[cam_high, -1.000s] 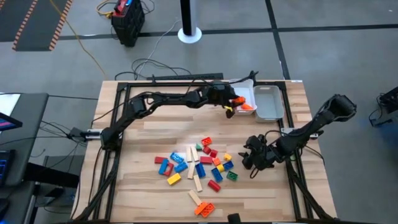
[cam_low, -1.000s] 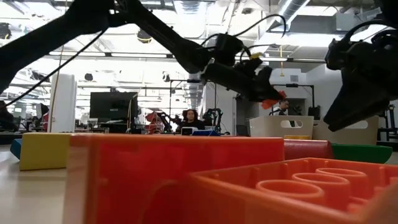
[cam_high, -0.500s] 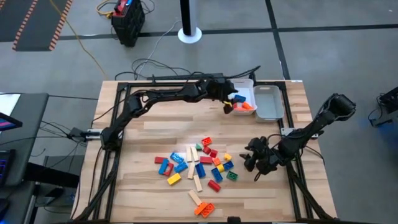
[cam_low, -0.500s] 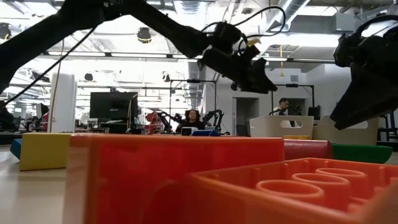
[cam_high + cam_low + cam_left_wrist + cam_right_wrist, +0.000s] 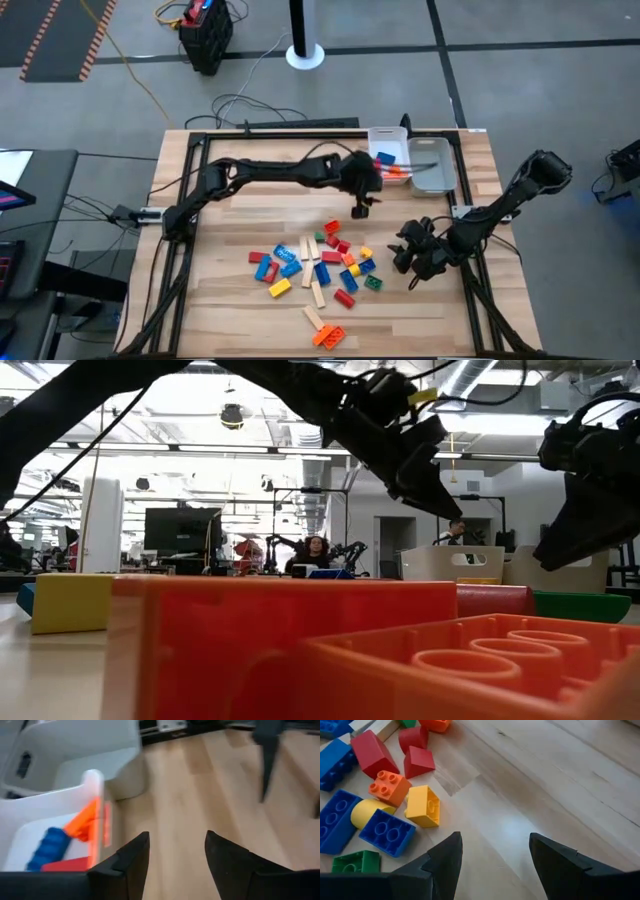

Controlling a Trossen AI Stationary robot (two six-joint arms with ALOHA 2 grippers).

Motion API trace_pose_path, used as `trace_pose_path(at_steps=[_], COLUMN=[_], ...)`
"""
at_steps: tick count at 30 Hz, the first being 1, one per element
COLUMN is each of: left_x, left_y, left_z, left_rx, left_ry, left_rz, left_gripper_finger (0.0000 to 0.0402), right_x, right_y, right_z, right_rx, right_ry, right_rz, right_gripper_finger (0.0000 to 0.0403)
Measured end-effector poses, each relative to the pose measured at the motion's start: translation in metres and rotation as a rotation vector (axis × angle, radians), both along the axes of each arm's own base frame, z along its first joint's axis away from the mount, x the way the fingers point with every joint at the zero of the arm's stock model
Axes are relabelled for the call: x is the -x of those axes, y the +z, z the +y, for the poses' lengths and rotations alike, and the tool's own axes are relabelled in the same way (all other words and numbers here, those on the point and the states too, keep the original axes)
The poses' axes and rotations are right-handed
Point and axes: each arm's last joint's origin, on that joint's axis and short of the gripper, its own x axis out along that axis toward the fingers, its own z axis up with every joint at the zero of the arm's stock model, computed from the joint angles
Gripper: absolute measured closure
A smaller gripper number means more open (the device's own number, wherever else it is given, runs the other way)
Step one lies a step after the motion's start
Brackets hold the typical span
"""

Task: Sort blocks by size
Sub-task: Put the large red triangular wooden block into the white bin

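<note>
The blocks (image 5: 320, 265), red, blue, orange, yellow and green bricks with a few pale wooden bars, lie loose in the middle of the table. An orange block (image 5: 82, 822), a blue one (image 5: 47, 847) and a red one (image 5: 65, 866) lie in the left white tray (image 5: 388, 150). My left gripper (image 5: 360, 205) hangs open between that tray and the pile, with nothing between its fingers (image 5: 132, 857). My right gripper (image 5: 412, 262) stands open just right of the pile, near a yellow block (image 5: 422, 806), and touches nothing.
A second white tray (image 5: 432, 165) stands right of the first, at the table's far right corner. Bare wood lies left of the pile and between the pile and the trays. A black frame runs along the table's edges. In the low view, large red and orange bricks (image 5: 300, 650) fill the foreground.
My left gripper has let go of an orange block over the left tray, where it now lies. The gripper then drew back from the tray toward the table's near edge and the pile, rolling as it went. My right gripper has kept still.
</note>
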Motion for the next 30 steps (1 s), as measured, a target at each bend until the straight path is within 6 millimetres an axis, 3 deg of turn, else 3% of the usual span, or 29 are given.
trace_pose_path(at_steps=[6,10,18,24,30], left_x=[0.003,0.022,0.106,0.168,0.214], left_y=[-0.001,0.001,-0.005,-0.015,-0.028], left_z=[-0.025,-0.042,-0.080,-0.108,-0.121], left_rx=[-0.031,-0.055,-0.028,-0.041,0.046], left_ry=[-0.022,-0.016,0.051,0.185,0.366], left_rz=[0.055,-0.036,-0.187,-0.093,0.042], left_gripper_finger=[0.0236,0.0251,0.0271,0.0272,0.0267], right_x=[0.009,0.013,0.010,-0.007,-0.025], right_y=[0.003,0.008,0.012,0.016,0.024], right_z=[0.002,-0.001,-0.010,-0.025,-0.038], right_rx=[0.002,0.007,0.081,0.133,0.212], right_ry=[0.035,0.032,0.014,0.022,0.100], right_rz=[0.030,0.019,0.010,-0.008,-0.048], right_gripper_finger=[0.0144,0.0144,0.0144,0.0144,0.0144])
